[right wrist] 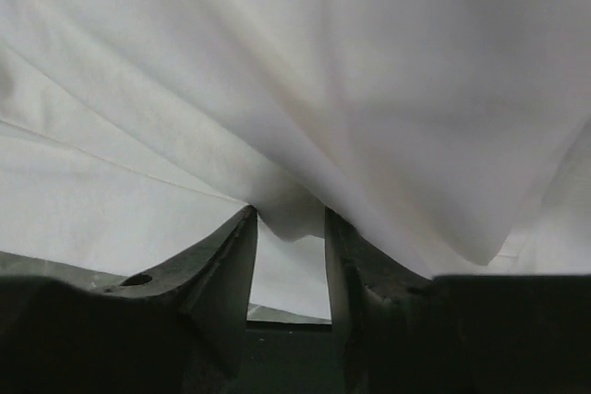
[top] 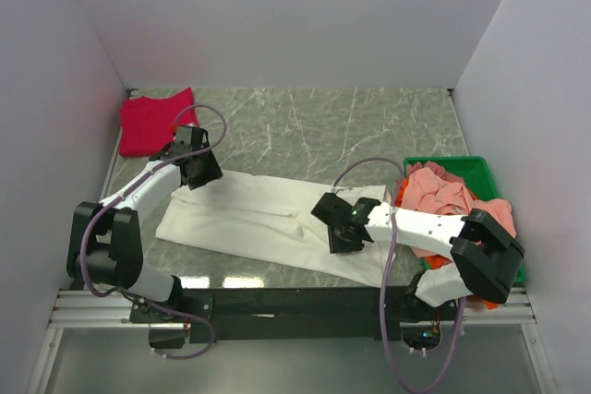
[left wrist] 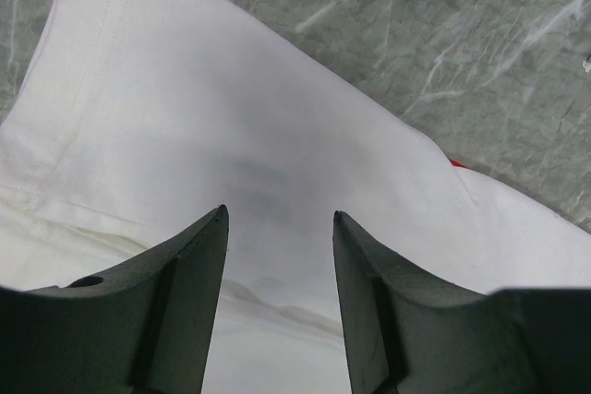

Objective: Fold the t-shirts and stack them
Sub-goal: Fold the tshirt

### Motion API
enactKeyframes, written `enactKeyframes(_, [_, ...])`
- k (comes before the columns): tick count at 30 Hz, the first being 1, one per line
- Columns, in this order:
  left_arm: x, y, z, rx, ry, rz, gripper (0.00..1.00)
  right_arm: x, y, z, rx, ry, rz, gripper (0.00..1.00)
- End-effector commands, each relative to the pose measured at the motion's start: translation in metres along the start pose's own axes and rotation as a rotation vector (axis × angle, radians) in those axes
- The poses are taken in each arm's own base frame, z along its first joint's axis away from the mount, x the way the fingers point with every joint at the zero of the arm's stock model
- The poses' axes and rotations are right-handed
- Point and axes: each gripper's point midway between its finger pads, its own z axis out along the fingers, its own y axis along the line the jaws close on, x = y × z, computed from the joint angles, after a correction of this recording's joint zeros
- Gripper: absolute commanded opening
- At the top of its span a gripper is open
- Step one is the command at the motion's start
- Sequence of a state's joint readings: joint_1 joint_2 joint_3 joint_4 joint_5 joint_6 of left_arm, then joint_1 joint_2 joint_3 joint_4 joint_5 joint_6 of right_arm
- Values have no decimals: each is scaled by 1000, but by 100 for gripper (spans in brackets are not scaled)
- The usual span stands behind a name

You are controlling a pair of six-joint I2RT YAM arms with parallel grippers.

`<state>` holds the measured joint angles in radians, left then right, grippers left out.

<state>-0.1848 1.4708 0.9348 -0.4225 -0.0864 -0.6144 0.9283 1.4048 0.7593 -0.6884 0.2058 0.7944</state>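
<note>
The large white t-shirt point(top: 249, 214) lies as a long folded band slanting across the middle of the table. My left gripper point(top: 201, 173) hovers open over its far left end; in the left wrist view the fingers point(left wrist: 279, 214) stand apart above the flat white cloth point(left wrist: 231, 117), where a sliver of red print point(left wrist: 454, 162) shows. My right gripper point(top: 340, 232) is at the shirt's right end. In the right wrist view its tips point(right wrist: 288, 211) are closing around a fold of the white cloth point(right wrist: 277, 62), which drapes raised over them. A folded crimson t-shirt point(top: 155, 122) lies at the back left.
A green plastic bin point(top: 443, 161) stands at the right edge, holding a crumpled salmon-pink shirt point(top: 448, 196) and an orange one point(top: 404, 195). The marble tabletop point(top: 323, 126) is walled in white on three sides. The right arm lies across the bin's near left side.
</note>
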Motion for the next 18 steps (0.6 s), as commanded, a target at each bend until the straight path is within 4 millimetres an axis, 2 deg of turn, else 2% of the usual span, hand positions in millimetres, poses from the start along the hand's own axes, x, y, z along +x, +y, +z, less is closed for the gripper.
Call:
enactKeyframes(1, [-9,-10,0,31,-25,-4,55,-16,-7,-2,50,-51,17,39])
enactKeyframes(5, [-7,-8,3,24,-17,-1,55,-14,-8,2,54,-30,7,25])
enactKeyframes(6, [-6,-8,3,23,-16,0,55,-15,-6,1,47,-27,4,18])
enactKeyframes(9, [-5,-7,3,20,-14,4,55,-20,0,-12,5,-30,6,8])
enactKeyframes(12, [-4,-5,4,16,-13,8,55,-26,17,-35,-124,-18,27,3])
enactKeyframes(13, [-4,-5,4,14,-13,10,55,-25,27,-49,-206,-1,32,3])
enactKeyframes(16, [-2,-4,5,11,-9,13,55,-37,35,-73,-337,-16,61,2])
enactKeyframes(18, [-1,-3,5,11,-6,14,55,-40,27,-73,-396,15,98,1])
